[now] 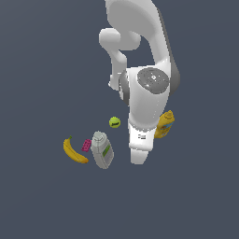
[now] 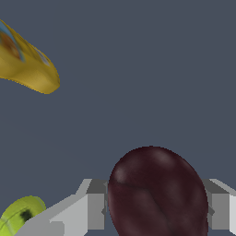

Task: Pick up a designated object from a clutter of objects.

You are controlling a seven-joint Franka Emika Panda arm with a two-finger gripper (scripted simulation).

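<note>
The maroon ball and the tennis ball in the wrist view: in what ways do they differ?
Colour: the maroon ball is dark red-brown, the tennis ball yellow-green. Place: the maroon ball sits between the fingers of the gripper, the tennis ball lies outside them, to one side. View: the maroon ball fills much of the wrist picture, the tennis ball shows only partly at its edge. Both look rounded.

Glossy maroon ball [image 2: 157, 193], smooth surf.

No legible text, brand or number is presented. A green label is borne by the grey-white bottle [image 1: 101, 150] and coloured print by the yellow bottle [image 1: 165, 125], but neither can be read.
</note>
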